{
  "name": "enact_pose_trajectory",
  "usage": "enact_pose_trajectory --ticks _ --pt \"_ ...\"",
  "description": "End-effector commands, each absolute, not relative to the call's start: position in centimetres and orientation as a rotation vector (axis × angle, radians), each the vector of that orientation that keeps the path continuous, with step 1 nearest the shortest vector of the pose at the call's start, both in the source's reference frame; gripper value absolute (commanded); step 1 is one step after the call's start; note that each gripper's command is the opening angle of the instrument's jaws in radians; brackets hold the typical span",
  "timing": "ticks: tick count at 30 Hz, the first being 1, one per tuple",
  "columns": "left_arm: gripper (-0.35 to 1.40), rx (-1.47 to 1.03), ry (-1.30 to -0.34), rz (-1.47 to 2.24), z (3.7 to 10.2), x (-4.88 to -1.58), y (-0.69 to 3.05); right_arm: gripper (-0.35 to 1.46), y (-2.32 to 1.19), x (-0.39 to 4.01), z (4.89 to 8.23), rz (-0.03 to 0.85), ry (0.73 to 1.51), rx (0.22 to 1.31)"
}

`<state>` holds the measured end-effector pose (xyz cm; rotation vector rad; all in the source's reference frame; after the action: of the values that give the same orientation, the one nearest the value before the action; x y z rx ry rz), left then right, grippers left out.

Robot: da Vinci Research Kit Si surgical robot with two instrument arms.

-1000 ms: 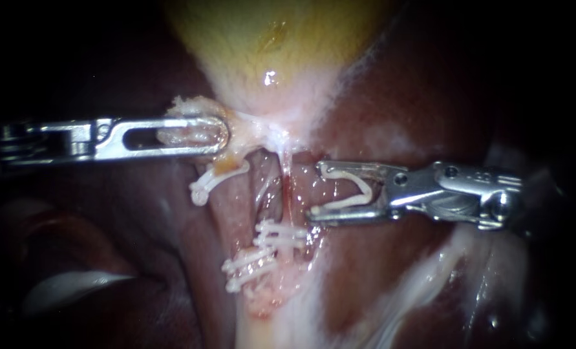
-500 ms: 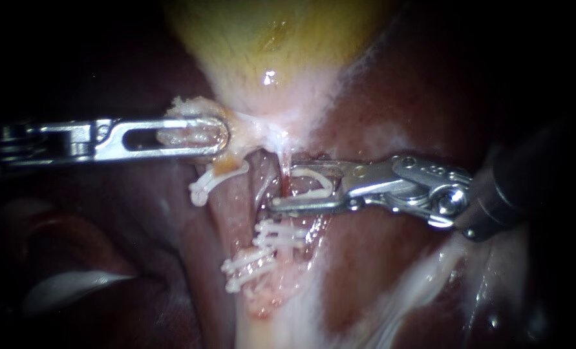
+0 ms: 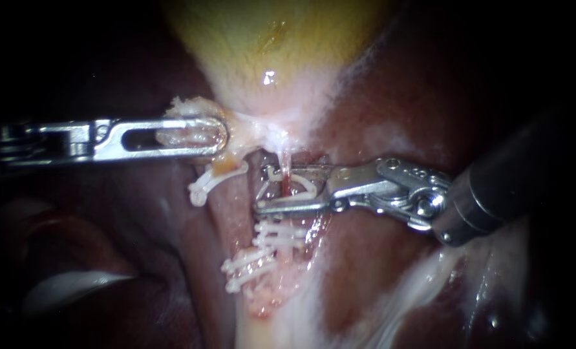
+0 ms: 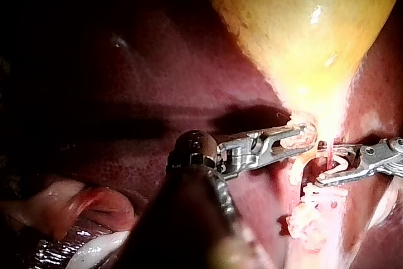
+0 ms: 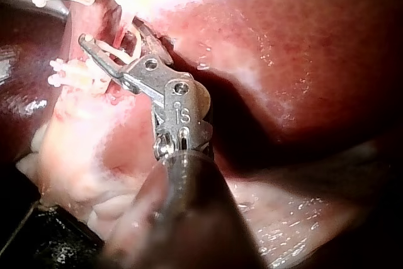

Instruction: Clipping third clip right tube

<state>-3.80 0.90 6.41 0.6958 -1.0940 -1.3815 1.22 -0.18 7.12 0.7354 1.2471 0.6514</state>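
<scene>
The thin red right tube (image 3: 286,186) runs down from the yellow gallbladder (image 3: 268,39). My right instrument (image 3: 264,189) comes in from the right. Its jaws stand apart, one on each side of this tube, and carry a white clip (image 3: 304,181) cradled between them. Two white clips (image 3: 280,234) sit lower on the tube. My left instrument (image 3: 220,136) is shut on pale tissue (image 3: 191,132) beside the gallbladder's neck. The left wrist view shows both the left jaws (image 4: 303,135) and the right jaws (image 4: 327,169). In the right wrist view the clip-bearing jaws (image 5: 110,41) straddle the tube.
Another white clip (image 3: 211,179) sits on the pale tube to the left, just under the left jaws. Dark red liver (image 3: 397,97) surrounds the site. White fatty strands (image 3: 423,284) run along the lower right.
My right instrument has advanced leftward with its clip: from clear of the tube, to reaching it, to straddling it now. The left instrument has held still.
</scene>
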Motion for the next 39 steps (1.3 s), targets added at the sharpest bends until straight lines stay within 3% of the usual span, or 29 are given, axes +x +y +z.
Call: enact_pose_trajectory --ticks 1,17,33,37,39 --pt "-0.35 0.696 -1.094 -1.381 6.41 -3.79 0.9 0.46 -0.18 1.22 7.12 0.655 1.257 0.745" --pt "-0.35 0.698 -1.094 -1.38 6.42 -3.77 0.9 0.45 -0.13 1.25 6.81 0.676 1.382 0.852" --pt "-0.35 0.698 -1.094 -1.379 6.42 -3.76 0.9 0.41 -0.11 1.24 6.69 0.681 1.394 0.861" --pt "-0.35 0.698 -1.094 -1.379 6.42 -3.76 0.9 0.35 -0.1 1.23 6.69 0.69 1.39 0.87" --pt "-0.35 0.698 -1.094 -1.379 6.42 -3.76 0.9 0.19 -0.1 1.22 6.68 0.689 1.39 0.871"
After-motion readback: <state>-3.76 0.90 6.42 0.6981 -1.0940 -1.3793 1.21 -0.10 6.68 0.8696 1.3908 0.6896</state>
